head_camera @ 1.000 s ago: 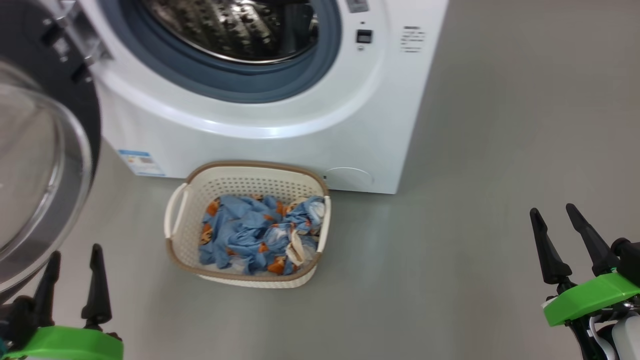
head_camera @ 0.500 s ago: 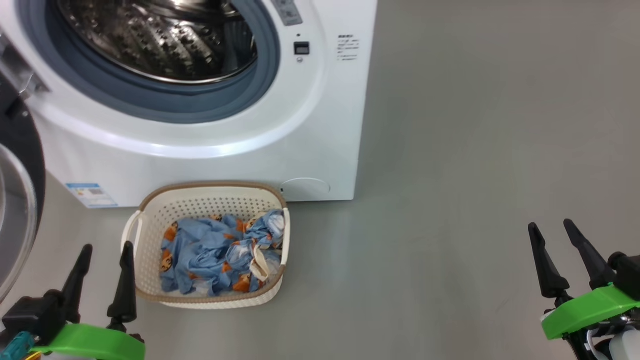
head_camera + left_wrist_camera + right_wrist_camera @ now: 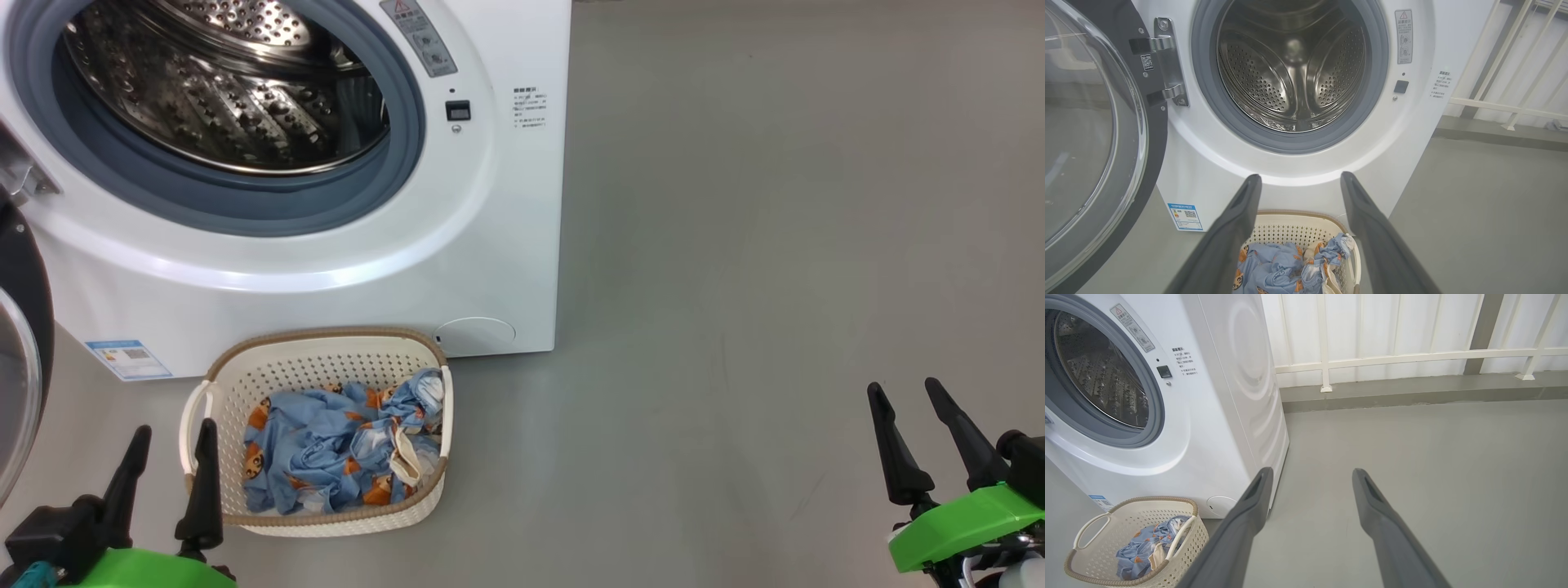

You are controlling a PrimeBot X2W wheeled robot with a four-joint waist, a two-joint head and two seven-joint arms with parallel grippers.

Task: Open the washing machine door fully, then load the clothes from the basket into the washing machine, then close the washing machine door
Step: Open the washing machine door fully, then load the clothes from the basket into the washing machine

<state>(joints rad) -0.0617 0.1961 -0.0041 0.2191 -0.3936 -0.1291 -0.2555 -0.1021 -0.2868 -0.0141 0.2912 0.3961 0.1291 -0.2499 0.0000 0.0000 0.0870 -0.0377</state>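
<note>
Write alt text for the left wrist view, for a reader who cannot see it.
The door of the washing machine stands swung open at left, baring an empty steel drum. Below it, framed by the open left gripper, the cream basket of blue clothes sits on the grey floor before the machine.

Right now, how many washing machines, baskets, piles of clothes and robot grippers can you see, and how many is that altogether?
Washing machine: 1
Basket: 1
Pile of clothes: 1, blue with orange, lying in the basket
Grippers: 2, the left gripper and the right gripper, both open
Total: 5
</note>
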